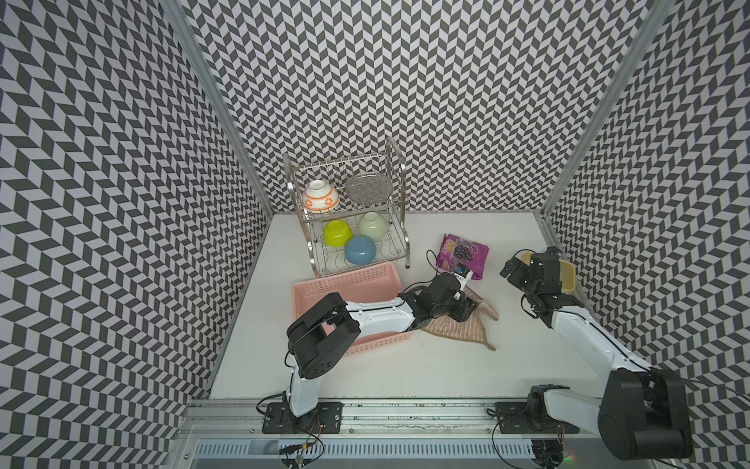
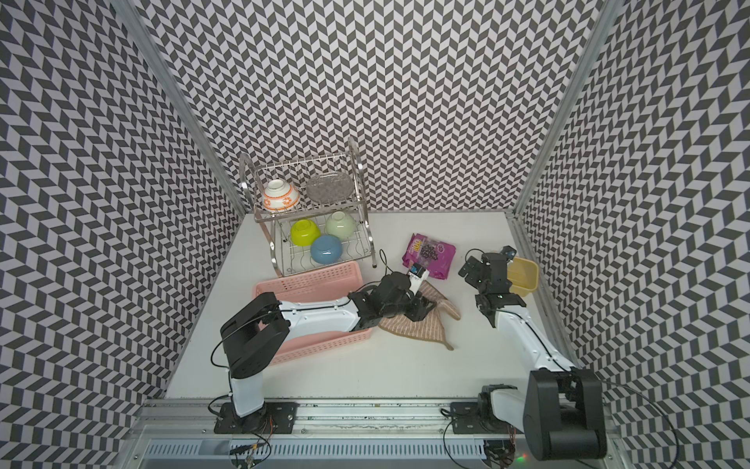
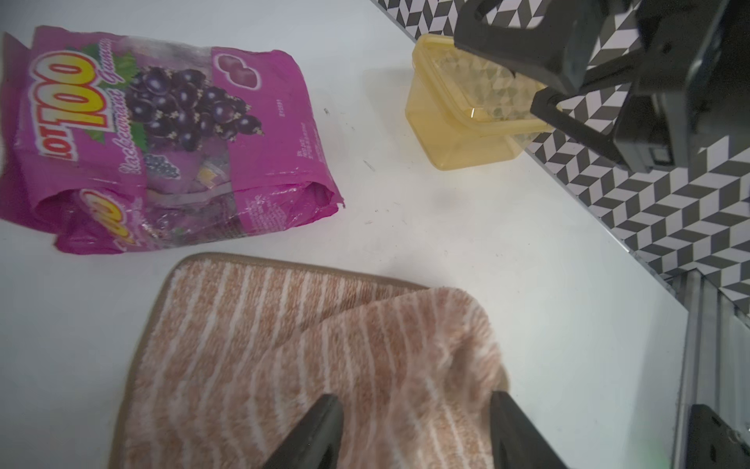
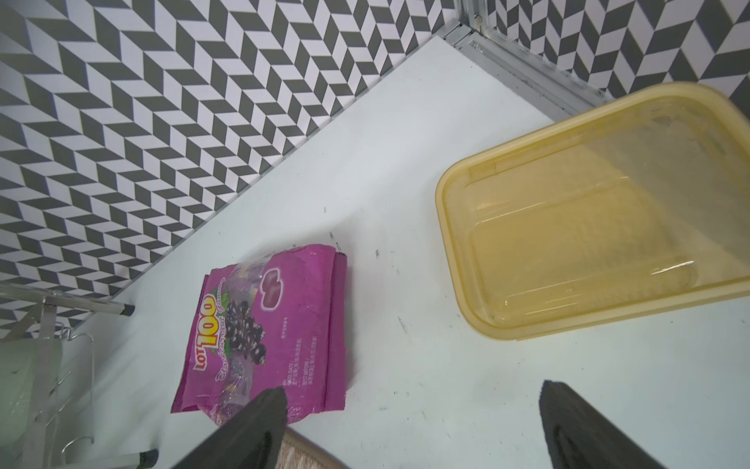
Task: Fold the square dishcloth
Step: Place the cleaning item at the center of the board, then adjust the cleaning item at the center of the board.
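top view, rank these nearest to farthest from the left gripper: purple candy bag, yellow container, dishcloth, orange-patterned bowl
From the left gripper:
1. dishcloth, directly beneath it.
2. purple candy bag, just behind it.
3. yellow container, far off to the right.
4. orange-patterned bowl, raised at the back left.

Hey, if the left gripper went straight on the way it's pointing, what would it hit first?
The square dishcloth: its folded-over flap lies directly ahead, between the open jaws of the left gripper. Whether they touch it is unclear.
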Controlling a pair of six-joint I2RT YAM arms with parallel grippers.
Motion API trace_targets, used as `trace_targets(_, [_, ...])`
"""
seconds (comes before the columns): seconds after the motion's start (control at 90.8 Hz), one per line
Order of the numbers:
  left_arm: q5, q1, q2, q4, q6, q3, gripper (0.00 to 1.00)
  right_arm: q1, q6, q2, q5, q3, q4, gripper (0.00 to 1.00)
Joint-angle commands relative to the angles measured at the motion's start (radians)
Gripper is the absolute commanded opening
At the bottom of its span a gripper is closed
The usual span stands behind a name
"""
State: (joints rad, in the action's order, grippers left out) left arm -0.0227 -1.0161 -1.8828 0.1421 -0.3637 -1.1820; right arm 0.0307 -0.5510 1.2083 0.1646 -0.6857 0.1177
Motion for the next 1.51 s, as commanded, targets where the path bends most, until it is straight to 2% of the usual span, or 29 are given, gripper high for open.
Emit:
trace_targets(0.0, [0.078,-0.006,0.106,0.051,-0.012,0.062,0.61,0.027,-0.002,-0.034,-0.067,-0.029,0.028,1.0])
trace_targets(0.132, [0.151,-0.006,0.164,0.031,-0.028,0.147,0.59,0.068,0.009,-0.061,-0.089,-0.031,0.086,1.0])
trace_targets(0.22, [0.185,-0.006,0.16,-0.003,-0.035,0.171,0.52,0.084,0.015,-0.079,-0.111,-0.03,0.126,0.97])
trace_targets(0.319, [0.191,-0.006,0.146,-0.009,-0.04,0.197,0.44,0.091,0.016,-0.096,-0.119,-0.018,0.172,0.95])
trace_targets(0.529, [0.183,-0.006,0.116,-0.021,-0.04,0.203,0.38,0.092,0.012,-0.108,-0.161,0.018,0.208,0.87])
trace_targets(0.815, [0.228,-0.004,0.092,-0.07,-0.04,0.2,0.33,0.092,0.017,-0.089,-0.181,0.056,0.177,0.86])
trace_targets(0.859, [0.241,-0.003,0.091,-0.088,-0.069,0.204,0.31,0.092,0.017,-0.086,-0.181,0.055,0.179,0.86])
trace_targets(1.168, [0.282,0.013,0.15,-0.135,-0.121,0.294,0.31,0.106,0.015,-0.088,-0.171,0.05,0.217,0.84])
trace_targets(1.366, [0.319,0.042,0.191,-0.162,-0.128,0.342,0.3,0.159,0.005,-0.078,-0.165,0.057,0.256,0.8])
trace_targets(1.498, [0.309,0.048,0.213,-0.157,-0.115,0.357,0.3,0.248,-0.013,-0.075,-0.157,0.054,0.298,0.77])
